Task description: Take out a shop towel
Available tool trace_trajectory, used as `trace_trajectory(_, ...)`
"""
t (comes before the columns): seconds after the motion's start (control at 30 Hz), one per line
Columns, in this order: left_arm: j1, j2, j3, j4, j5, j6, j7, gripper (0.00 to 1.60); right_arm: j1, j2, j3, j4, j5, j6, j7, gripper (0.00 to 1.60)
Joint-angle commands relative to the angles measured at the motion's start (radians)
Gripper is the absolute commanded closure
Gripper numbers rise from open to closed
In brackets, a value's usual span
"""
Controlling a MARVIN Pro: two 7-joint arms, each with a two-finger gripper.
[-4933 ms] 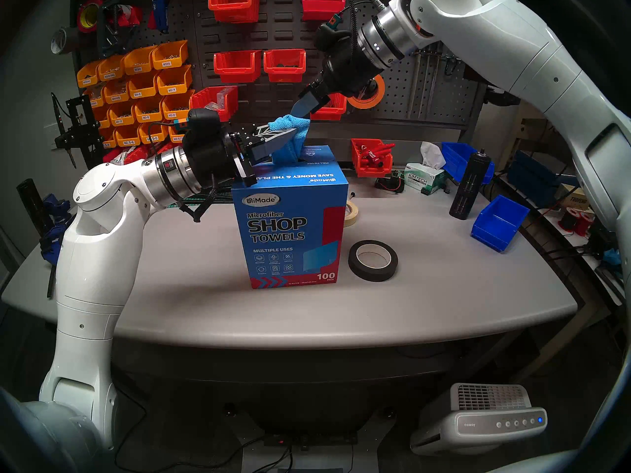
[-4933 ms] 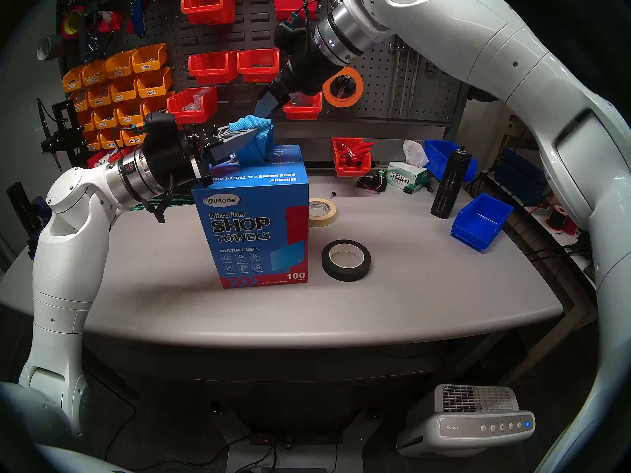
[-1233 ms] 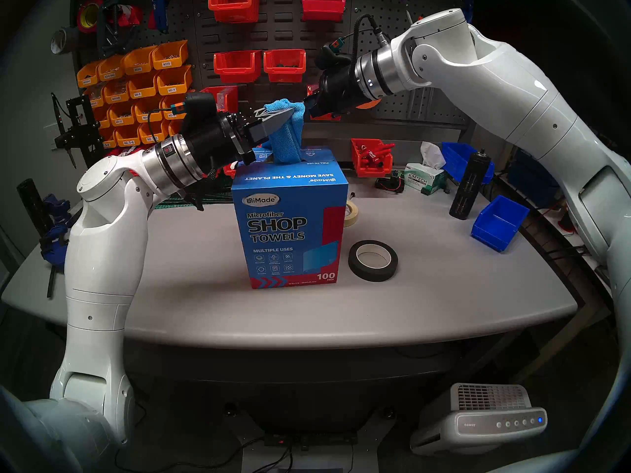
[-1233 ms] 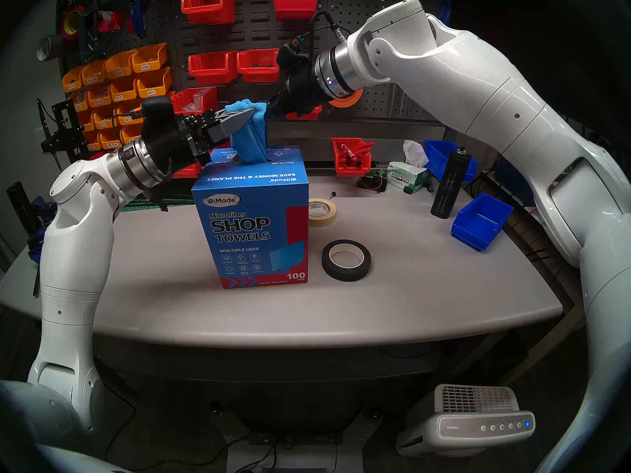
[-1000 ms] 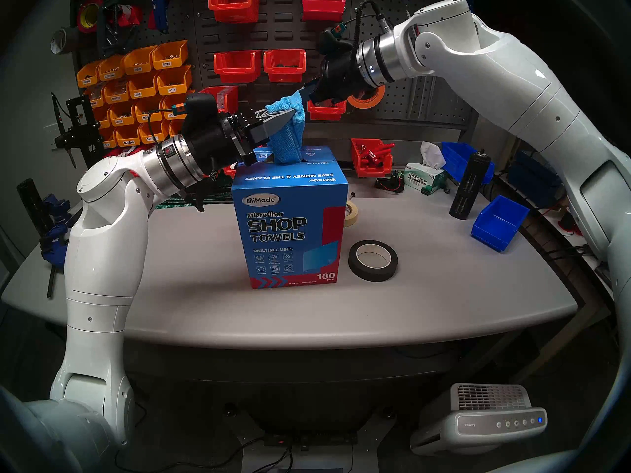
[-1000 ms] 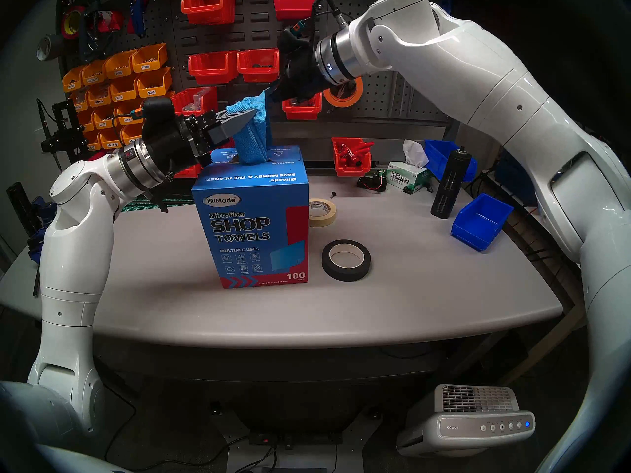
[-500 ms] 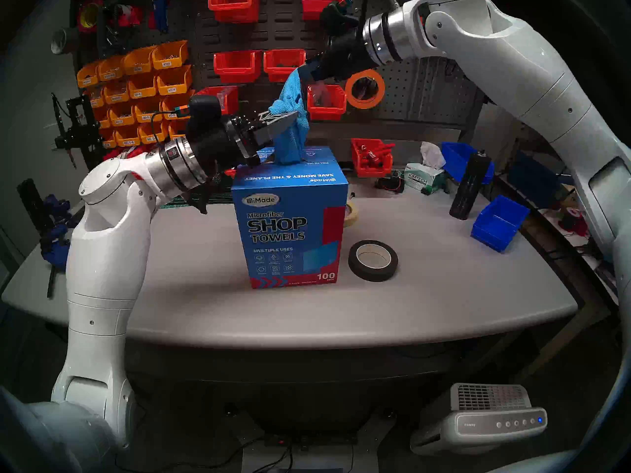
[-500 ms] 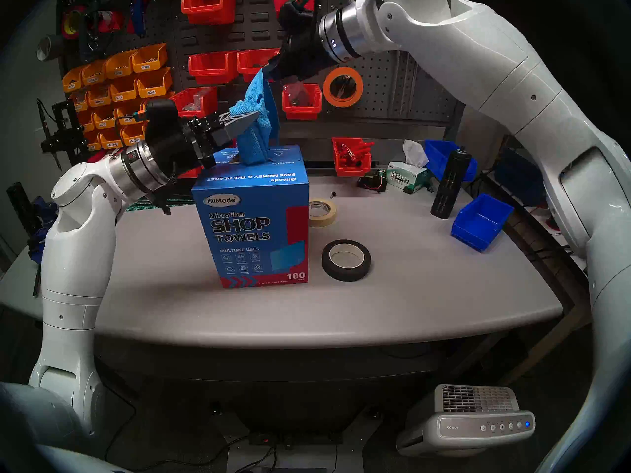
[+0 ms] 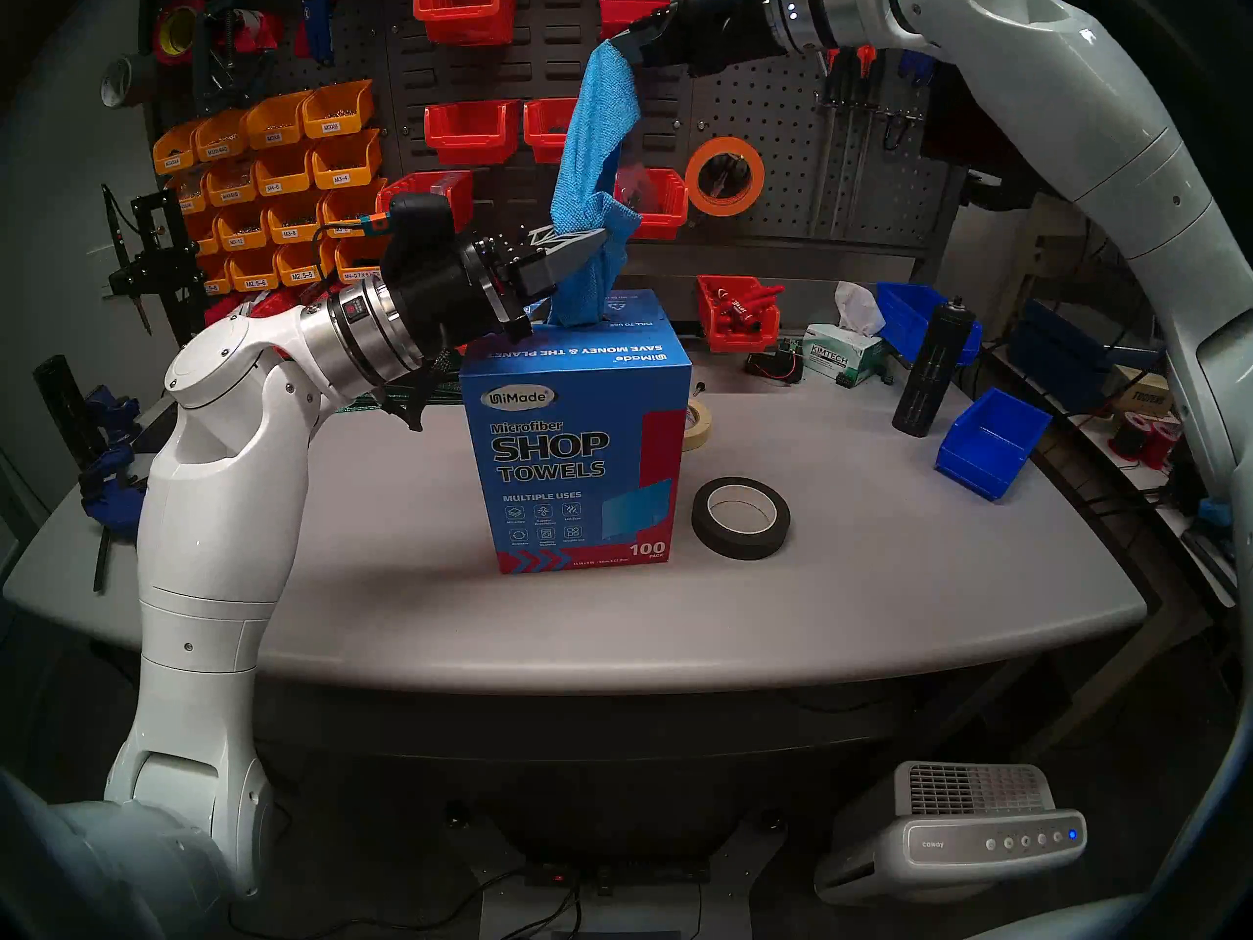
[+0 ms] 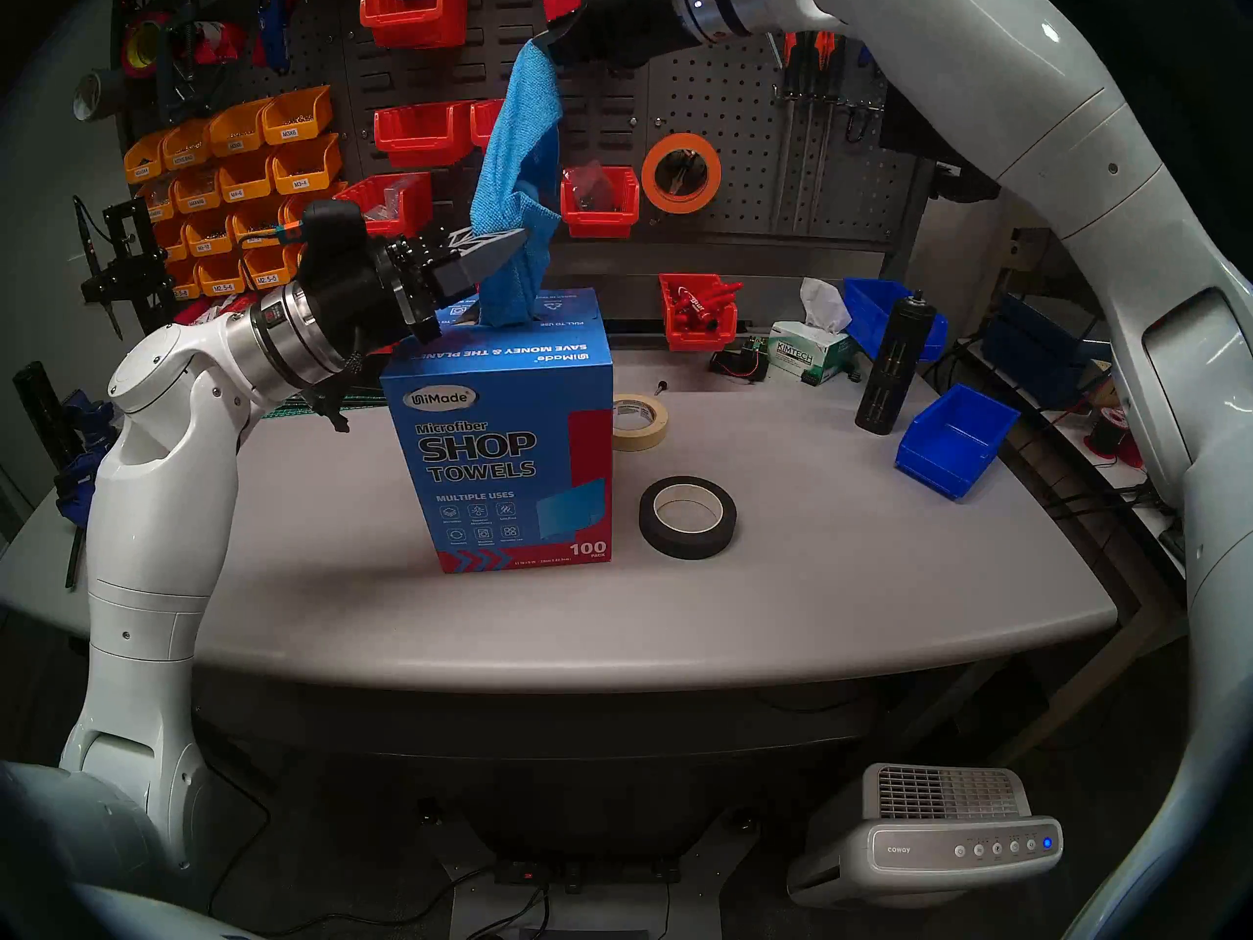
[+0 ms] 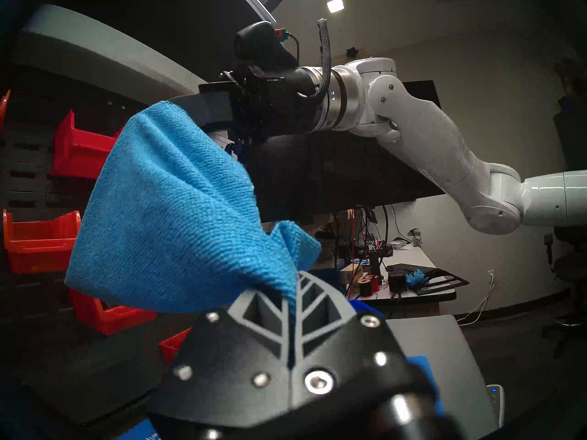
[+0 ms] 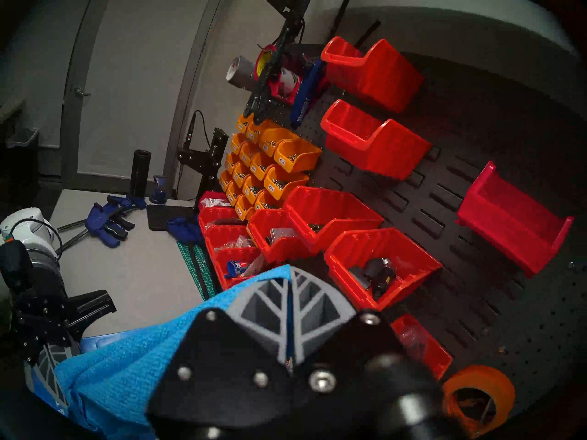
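1. The right arm (image 9: pixel 1058 104) is running off the head view's top edge, its wrist cut off.
2. The shop towel (image 9: pixel 590 172) is coming out of the carton (image 9: pixel 576 457); its lower end is hidden.
3. The left gripper (image 11: pixel 293 306) is blurring near the wrist lens.
4. The beige tape roll (image 9: pixel 702 426) is hiding behind the carton.

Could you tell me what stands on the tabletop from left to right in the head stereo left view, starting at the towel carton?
SHOP TOWELS carton → black tape roll → Kimtech tissue box → black cylinder → blue bin.
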Motion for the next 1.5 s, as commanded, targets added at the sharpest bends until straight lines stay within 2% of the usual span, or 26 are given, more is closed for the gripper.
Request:
trace_trajectory(0.0, -0.022, 0.001, -0.004, -0.020, -0.003, 0.002, 0.001, 1.60, 0.062, -0.001, 0.060, 0.017, -0.004, -0.018, -0.047, 1.60)
trace_trajectory(0.27, -0.024, 0.003, -0.004, -0.018, -0.001, 0.004, 0.003, 1.60, 0.092, -0.040, 0.068, 0.078, -0.016, -0.024, -0.076, 1.60)
trace_trajectory(0.8, -0.018, 0.003, -0.001, -0.013, -0.002, 0.003, 0.011, 1.60, 0.143, -0.092, 0.078, 0.170, -0.042, -0.030, -0.078, 1.60)
trace_trajectory(0.83, -0.017, 0.003, -0.001, -0.014, -0.002, 0.003, 0.011, 1.45, 0.146, -0.093, 0.076, 0.170, -0.043, -0.027, -0.073, 1.60)
trace_trajectory(0.87, -0.017, 0.003, 0.000, -0.014, -0.002, 0.002, 0.012, 1.00, 0.145, -0.094, 0.076, 0.170, -0.045, -0.027, -0.072, 1.60)
trace_trajectory(0.9, -0.015, 0.001, -0.001, -0.015, -0.003, 0.000, 0.013, 0.88, 0.144, -0.093, 0.074, 0.169, -0.046, -0.027, -0.070, 1.60)
trace_trajectory(0.93, -0.014, 0.000, -0.002, -0.016, -0.004, 0.000, 0.014, 0.17, 0.142, -0.093, 0.073, 0.168, -0.047, -0.028, -0.068, 1.60)
trace_trajectory(0.97, -0.014, 0.001, -0.001, -0.017, -0.003, 0.000, 0.013, 0.00, 0.140, -0.093, 0.073, 0.166, -0.049, -0.029, -0.068, 1.60)
trace_trajectory(1.47, -0.002, -0.005, -0.002, -0.026, 0.006, -0.010, 0.013, 0.00, 0.144, -0.095, 0.084, 0.157, -0.063, -0.031, -0.065, 1.60)
